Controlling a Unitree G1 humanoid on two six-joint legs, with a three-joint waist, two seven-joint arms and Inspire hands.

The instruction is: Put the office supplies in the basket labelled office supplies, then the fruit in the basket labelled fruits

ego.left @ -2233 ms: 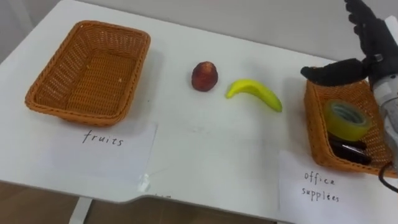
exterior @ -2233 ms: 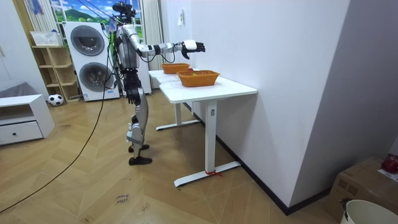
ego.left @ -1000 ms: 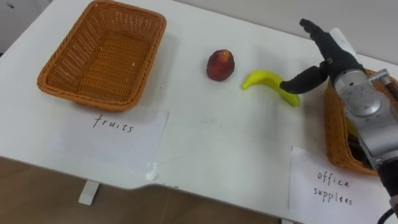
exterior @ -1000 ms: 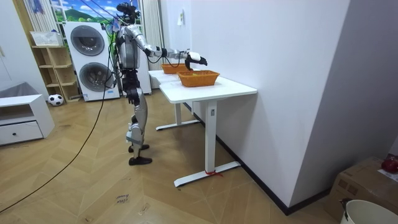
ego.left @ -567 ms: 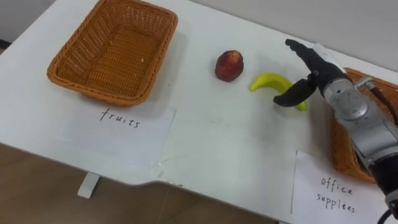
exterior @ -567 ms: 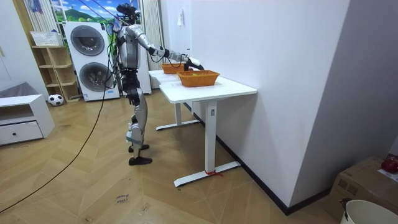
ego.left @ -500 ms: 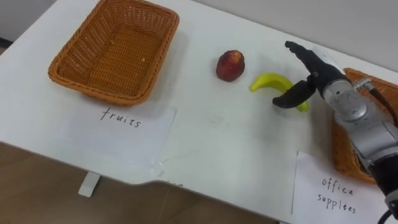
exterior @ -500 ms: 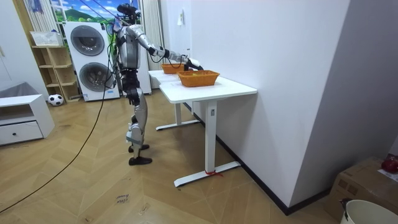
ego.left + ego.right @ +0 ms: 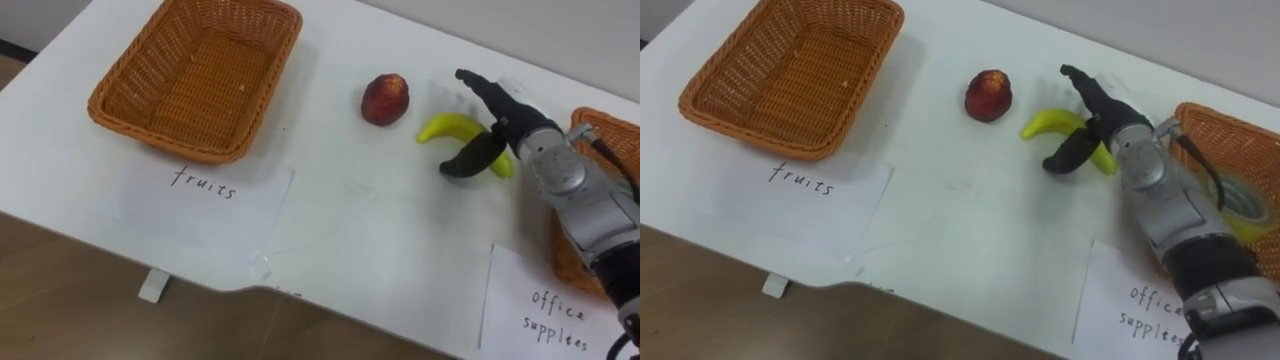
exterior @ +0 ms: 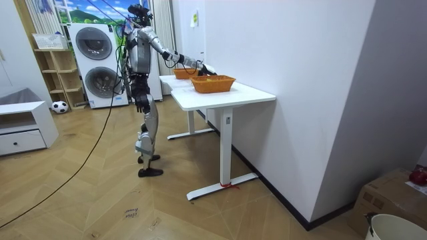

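A yellow banana lies on the white table, right of a red peach-like fruit. My right hand is over the banana's right end, open, with straight fingers reaching past its far side and the thumb spread on the near side. An empty wicker fruit basket stands at the far left. The office basket at the right holds a roll of yellow tape. In the room view I stand at the table's long side with my right arm stretched over it.
A paper label lies in front of the fruit basket, and another in front of the office basket. The table's near edge runs along the bottom. A washing machine stands behind me.
My right hand has come left and down from above the office basket to the banana, staying open. The head camera's picture has shifted too; the fruit has stayed put.
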